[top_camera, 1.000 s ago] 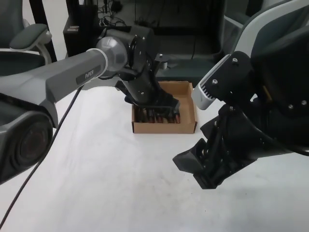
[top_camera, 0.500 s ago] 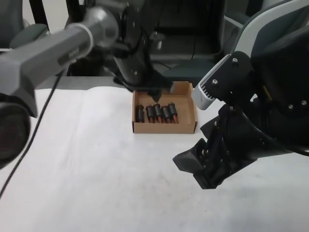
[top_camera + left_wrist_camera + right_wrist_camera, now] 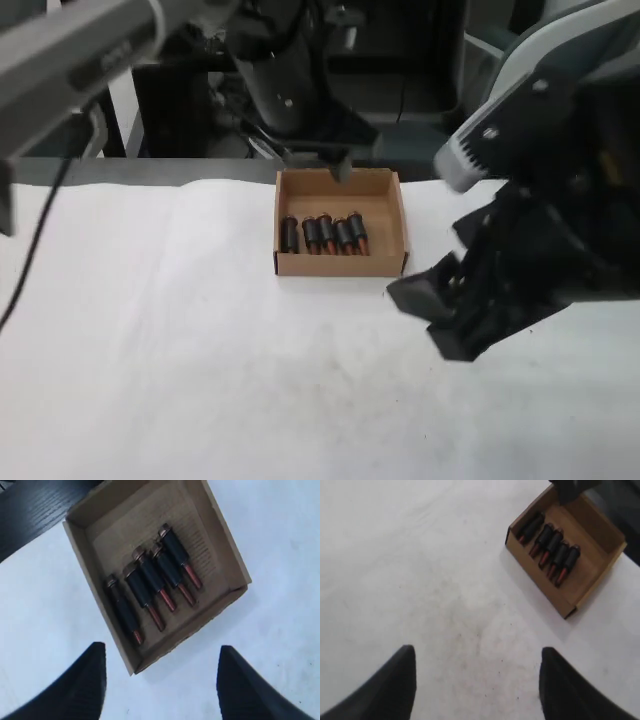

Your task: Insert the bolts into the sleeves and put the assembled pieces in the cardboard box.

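The cardboard box sat near the far edge of the worktop, about halfway along it. Five assembled pieces lay side by side on its floor.

The left gripper hung above the far wall of the box. Its two fingers were wide apart and held nothing. The right gripper was near the box's front right corner, out over bare worktop. Its fingers were wide apart too, with nothing between them.

What could go wrong? I think the left gripper could bump the far wall if it dropped straight down, and that could push or tip the light box. The right arm was big and close, so a swing toward the far edge could knock the box along the worktop. The pieces were loose, so a bump might make them roll.

The left wrist view looked down into the box. It showed the pieces best: black sleeves with a copper bolt end poking out at each end, four close together and one a little apart. The high view showed where both arms were around the box. The right wrist view showed the box from farther off, with the worktop in front of it.
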Robot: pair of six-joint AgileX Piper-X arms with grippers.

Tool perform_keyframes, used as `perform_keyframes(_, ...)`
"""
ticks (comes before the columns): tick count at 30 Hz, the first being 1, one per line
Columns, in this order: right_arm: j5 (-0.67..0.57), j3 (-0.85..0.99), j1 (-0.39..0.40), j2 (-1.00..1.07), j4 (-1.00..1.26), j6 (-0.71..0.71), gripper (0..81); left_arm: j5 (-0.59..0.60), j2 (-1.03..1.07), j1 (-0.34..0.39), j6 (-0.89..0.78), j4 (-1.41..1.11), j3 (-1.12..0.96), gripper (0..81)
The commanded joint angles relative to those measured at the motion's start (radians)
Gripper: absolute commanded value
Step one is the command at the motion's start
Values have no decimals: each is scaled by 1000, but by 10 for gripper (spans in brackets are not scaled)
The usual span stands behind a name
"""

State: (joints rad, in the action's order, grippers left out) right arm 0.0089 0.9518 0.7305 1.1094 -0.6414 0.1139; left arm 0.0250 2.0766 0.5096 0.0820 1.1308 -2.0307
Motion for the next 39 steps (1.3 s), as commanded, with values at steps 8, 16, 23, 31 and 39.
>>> perform_keyframes(8,35,5,-4,-110,-1,-152,700,-9,-382,1,9,-130,414,620)
perform_keyframes(16,83,-8,-4,-177,-83,-254,700,66,-825,1,11,-386,923,526)
perform_keyframes(23,83,-131,-4,-346,-87,-386,700,84,-1133,1,7,-411,1165,526)
perform_keyframes(31,128,-310,-3,-660,-134,-499,700,216,-1400,1,-72,-414,1329,526)
perform_keyframes(39,145,-506,-3,-928,-124,-515,700,238,-1669,1,-220,-499,1580,526)
